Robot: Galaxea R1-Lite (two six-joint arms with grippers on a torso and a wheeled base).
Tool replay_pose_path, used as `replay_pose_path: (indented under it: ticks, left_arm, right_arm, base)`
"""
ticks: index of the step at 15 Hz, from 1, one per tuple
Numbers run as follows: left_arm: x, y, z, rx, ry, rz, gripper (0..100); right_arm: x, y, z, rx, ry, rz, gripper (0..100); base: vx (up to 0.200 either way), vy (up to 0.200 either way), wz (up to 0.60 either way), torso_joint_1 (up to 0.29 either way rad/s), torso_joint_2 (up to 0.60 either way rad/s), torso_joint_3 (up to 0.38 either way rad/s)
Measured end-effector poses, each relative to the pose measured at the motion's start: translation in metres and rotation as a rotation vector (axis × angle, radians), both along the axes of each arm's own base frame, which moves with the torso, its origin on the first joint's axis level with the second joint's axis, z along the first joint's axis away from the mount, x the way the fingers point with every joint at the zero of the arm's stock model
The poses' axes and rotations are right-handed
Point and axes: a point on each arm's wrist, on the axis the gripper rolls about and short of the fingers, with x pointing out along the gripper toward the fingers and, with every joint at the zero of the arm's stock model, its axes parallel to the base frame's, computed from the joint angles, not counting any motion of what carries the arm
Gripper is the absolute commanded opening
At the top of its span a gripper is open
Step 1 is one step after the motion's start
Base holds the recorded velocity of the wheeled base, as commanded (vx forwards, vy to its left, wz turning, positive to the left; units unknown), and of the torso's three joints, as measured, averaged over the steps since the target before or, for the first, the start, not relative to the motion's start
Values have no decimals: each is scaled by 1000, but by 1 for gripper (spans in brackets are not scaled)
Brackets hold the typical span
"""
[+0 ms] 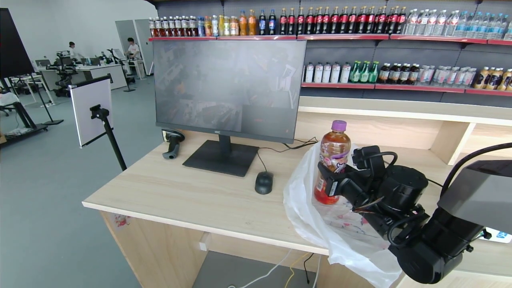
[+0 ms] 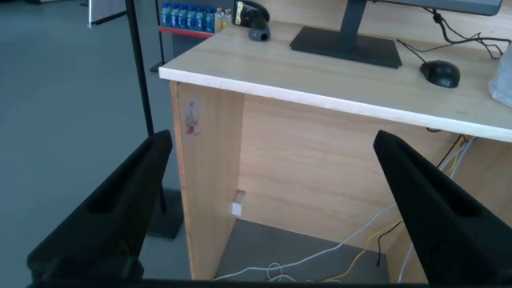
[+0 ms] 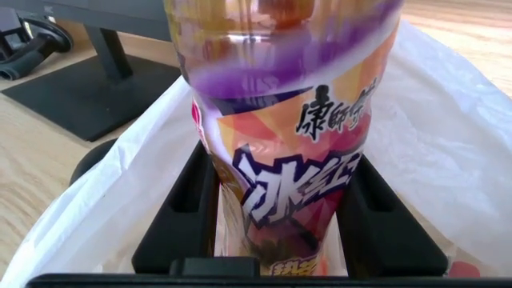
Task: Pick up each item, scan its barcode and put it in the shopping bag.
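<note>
your right end effector [image 1: 331, 181] clasps the tea bottle [image 1: 334, 154] upright over the shopping bag [image 1: 305, 204]; probably bagging: lower it, then release.

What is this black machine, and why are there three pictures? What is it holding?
It is a robot with two arms, and each arm ends in a pincer for grabbing. The big picture comes from a camera on its head, looking down at a wooden desk. On the desk are a monitor, a mouse, a barcode scanner and a white shopping bag. The other two pictures come from cameras on its wrists. The right pincer is shut on a bottle of reddish drink with a purple cap, held upright at the bag. The left pincer is open and empty, low in front of the desk.
</note>
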Motion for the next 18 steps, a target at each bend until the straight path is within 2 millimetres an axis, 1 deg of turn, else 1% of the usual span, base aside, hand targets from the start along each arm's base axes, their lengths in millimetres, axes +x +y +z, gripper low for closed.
replay_pose_path:
  ticks: [8,9,14,16,18]
  left_arm:
    - [0,0,0,0,0,0,100]
    - [0,0,0,0,0,0,100]
    - [0,0,0,0,0,0,100]
    - [0,0,0,-1,0,0,100]
    - [0,0,0,-2,0,0,100]
  right_arm:
    - [-5,-2,-5,-8,29,2,0]
    - [-5,-2,-6,-8,31,1,100]
    - [-7,-4,-4,-7,32,-2,100]
    - [-15,-8,-5,-16,55,-4,100]
    - [-22,-11,1,-15,47,-4,100]
  base:
    - [0,0,0,0,0,0]
    - [0,0,0,0,0,0]
    - [0,0,0,0,0,0]
    - [0,0,0,0,0,0]
    - [0,0,0,0,0,0]
